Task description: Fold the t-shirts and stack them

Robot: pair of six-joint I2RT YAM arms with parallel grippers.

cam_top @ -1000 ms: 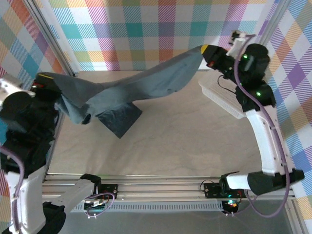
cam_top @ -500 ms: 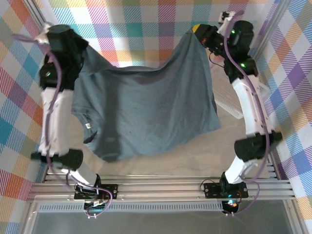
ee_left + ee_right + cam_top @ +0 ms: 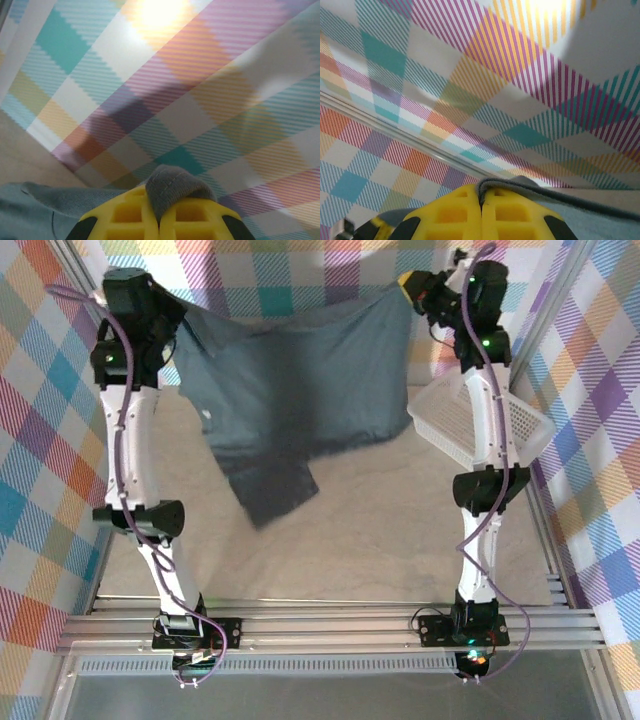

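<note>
The dark slate-grey t-shirt (image 3: pixel 300 380) hangs in the air across the far end of the table, stretched wide between the two arms like a sheet on a line. Its top edge runs from the left pincer (image 3: pixel 168 312) across to the right pincer (image 3: pixel 412 285), sagging a little in the middle. The body of the cloth drops below that edge. A darker flap trails lower on the left half, toward the table (image 3: pixel 390 540); whether it touches the surface cannot be told from above.

The left pincer is pressed together on a bunched fold of the shirt. In the left wrist view a grey knob of cloth pokes up between its yellow fingers (image 3: pixel 125 216), with more cloth spreading off to the left below. The right pincer is likewise pinching the shirt. In the right wrist view a thin doubled edge of grey fabric comes out of the seam between its yellow fingers (image 3: pixel 451 215) and runs off to the right.

Both arms are raised high and reach far forward. At the table's right side a white mesh basket (image 3: pixel 525 425) sits askew, partly hidden behind the right arm. A pastel plaid backdrop (image 3: pixel 300 275) stands behind the shirt, and an aluminium rail (image 3: pixel 330 625) at the near edge carries the arm bases.
</note>
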